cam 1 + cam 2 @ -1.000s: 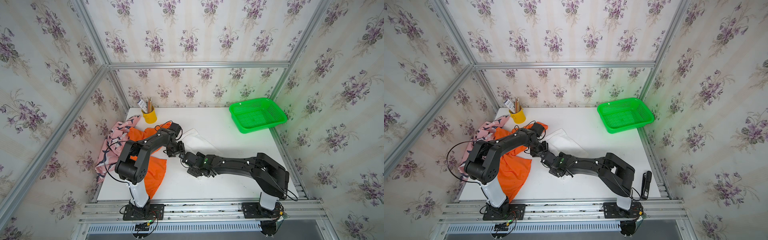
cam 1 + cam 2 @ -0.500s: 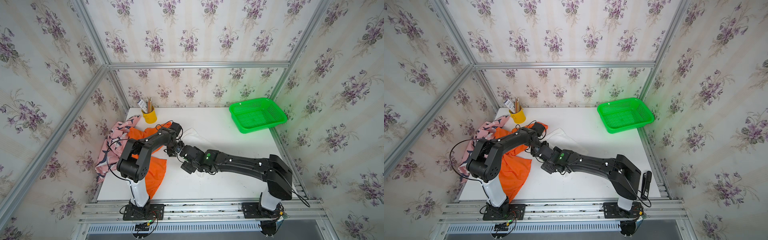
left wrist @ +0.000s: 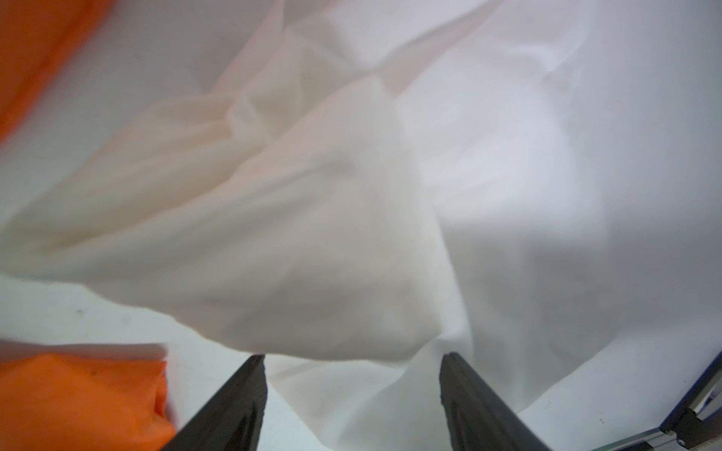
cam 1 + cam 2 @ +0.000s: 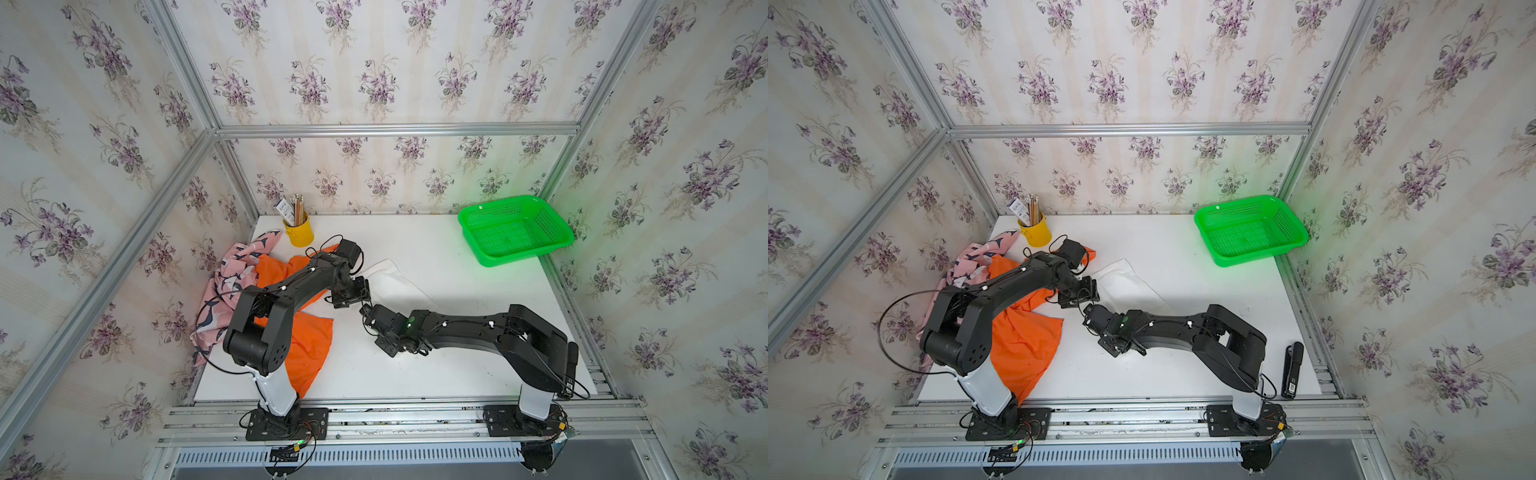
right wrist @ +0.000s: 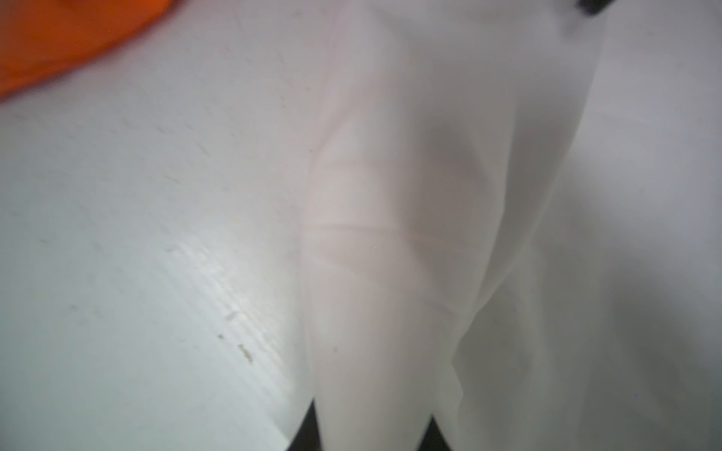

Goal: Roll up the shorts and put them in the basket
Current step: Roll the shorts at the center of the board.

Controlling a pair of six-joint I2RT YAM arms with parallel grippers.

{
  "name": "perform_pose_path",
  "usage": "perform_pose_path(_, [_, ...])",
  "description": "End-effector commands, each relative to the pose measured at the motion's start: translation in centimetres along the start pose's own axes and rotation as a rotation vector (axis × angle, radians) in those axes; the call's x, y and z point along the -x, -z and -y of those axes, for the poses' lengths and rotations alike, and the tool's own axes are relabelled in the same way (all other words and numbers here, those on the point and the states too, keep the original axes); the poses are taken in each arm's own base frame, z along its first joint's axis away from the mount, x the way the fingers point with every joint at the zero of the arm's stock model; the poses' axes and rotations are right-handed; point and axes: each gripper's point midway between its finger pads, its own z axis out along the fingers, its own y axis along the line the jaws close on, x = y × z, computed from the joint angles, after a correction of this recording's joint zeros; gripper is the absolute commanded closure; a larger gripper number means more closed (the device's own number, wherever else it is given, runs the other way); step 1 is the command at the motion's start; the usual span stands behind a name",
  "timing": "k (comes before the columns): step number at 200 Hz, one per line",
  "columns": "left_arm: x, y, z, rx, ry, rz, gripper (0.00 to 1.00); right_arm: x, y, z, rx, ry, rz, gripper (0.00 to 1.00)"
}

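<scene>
The white shorts (image 4: 395, 282) (image 4: 1126, 282) lie crumpled mid-table. My left gripper (image 4: 351, 294) (image 4: 1080, 296) hovers at their left edge. In the left wrist view the left gripper (image 3: 353, 356) is open, with white cloth (image 3: 312, 254) bunched between and ahead of its fingers (image 3: 234, 402). My right gripper (image 4: 368, 311) (image 4: 1089, 311) meets the same edge from the front. In the right wrist view the right gripper (image 5: 370, 427) is shut on a fold of the white shorts (image 5: 390, 273). The orange shorts (image 4: 311, 345) (image 4: 1025, 340) and the pink whale-print shorts (image 4: 232, 278) (image 4: 971, 257) are heaped at the left under the left arm.
A green basket (image 4: 515, 232) (image 4: 1250, 228) stands at the back right. A yellow cup of pencils (image 4: 298, 233) (image 4: 1036, 231) is at the back left. A black stapler (image 4: 1292, 370) lies by the right front edge. Aluminium rails frame the table.
The right gripper has moved slightly down and toward the front and closed from wide open onto the white cloth. The left gripper's jaws have opened wider.
</scene>
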Motion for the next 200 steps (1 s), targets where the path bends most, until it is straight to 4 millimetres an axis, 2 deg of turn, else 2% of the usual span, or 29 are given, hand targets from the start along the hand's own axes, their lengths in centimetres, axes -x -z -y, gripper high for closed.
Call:
perform_pose_path(1, [0.1, 2.1, -0.2, 0.01, -0.003, 0.042, 0.25, 1.7, 1.8, -4.2, 0.369, -0.157, 0.04, 0.83])
perform_pose_path(12, [-0.3, 2.8, -0.2, 0.01, -0.002, 0.04, 0.25, 2.3, 2.4, -4.1, 0.47, -0.226, 0.065, 0.84])
perform_pose_path(31, [-1.2, 3.3, 0.0, 0.015, -0.024, 0.018, 0.25, 2.5, 2.7, -2.4, 0.585, -0.364, 0.099, 0.84])
perform_pose_path(64, [-2.1, 2.8, 0.6, 0.021, -0.037, -0.015, 0.24, -0.3, 0.7, 1.9, 0.661, -0.62, 0.066, 0.84])
perform_pose_path(84, [-1.8, 1.9, 1.4, 0.022, -0.053, -0.025, 0.24, -2.6, -1.2, 3.4, 0.64, -0.707, -0.003, 0.83])
perform_pose_path(94, [-1.3, 1.3, 2.1, 0.014, -0.063, -0.02, 0.26, -3.7, -2.0, 3.9, 0.615, -0.736, -0.035, 0.79])
perform_pose_path(121, [0.4, -1.2, 2.8, 0.027, -0.086, -0.025, 0.42, -5.7, -2.7, 4.8, 0.52, -0.75, -0.092, 0.6])
perform_pose_path(129, [0.8, -2.0, 2.7, 0.045, -0.088, -0.036, 0.44, -5.9, -2.4, 5.2, 0.488, -0.739, -0.096, 0.57])
perform_pose_path(132, [0.9, -2.2, 2.8, 0.05, -0.092, -0.038, 0.49, -5.9, -2.2, 5.3, 0.477, -0.733, -0.093, 0.56])
perform_pose_path(138, [1.1, -2.9, 2.7, 0.056, -0.093, -0.048, 0.53, -5.8, -1.7, 5.7, 0.448, -0.718, -0.089, 0.53])
perform_pose_path(150, [1.3, -3.9, 2.6, 0.069, -0.099, -0.069, 0.56, -5.3, -0.4, 6.5, 0.377, -0.679, -0.071, 0.46])
perform_pose_path(177, [1.1, -5.3, 2.5, 0.078, -0.107, -0.109, 0.56, -3.7, 3.0, 9.0, 0.093, -0.534, -0.043, 0.31])
perform_pose_path(200, [0.8, -5.6, 2.4, 0.077, -0.108, -0.12, 0.55, -2.1, 5.4, 9.8, -0.181, -0.336, -0.045, 0.23])
